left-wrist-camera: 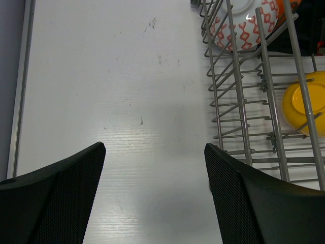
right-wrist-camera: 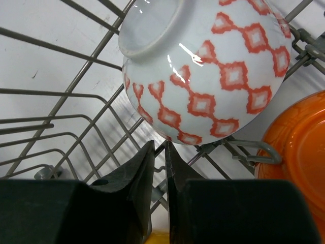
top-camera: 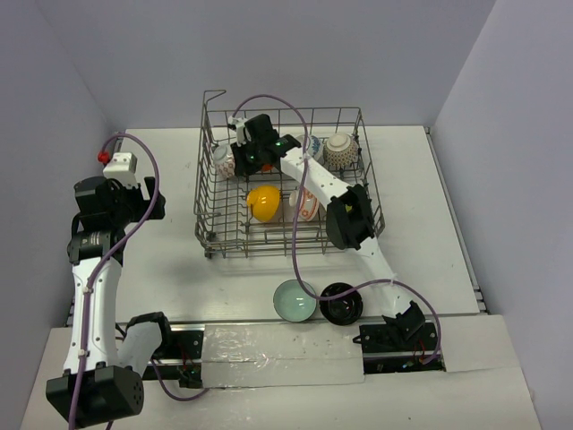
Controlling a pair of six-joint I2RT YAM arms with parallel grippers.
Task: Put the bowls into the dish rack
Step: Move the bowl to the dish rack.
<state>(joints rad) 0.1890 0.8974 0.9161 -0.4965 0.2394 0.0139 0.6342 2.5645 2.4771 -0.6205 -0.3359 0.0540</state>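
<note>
So the right claw [right-wrist-camera: 159,151] is clenched empty just beside the red bowl [right-wrist-camera: 208,76] (left claw [left-wrist-camera: 155,152] gapes idle over bench [left-wrist-camera: 101,76]); yanking out could knock it off the rack [top-camera: 260,244] tines.

Place: robot lab test cell
Walls [top-camera: 295,54]: plain pale panels behind and either side of the white table [top-camera: 170,260]
Rails [top-camera: 183,333]: dark metal, along table's near edge
Cable [top-camera: 265,97]: purple, looping above table
</note>
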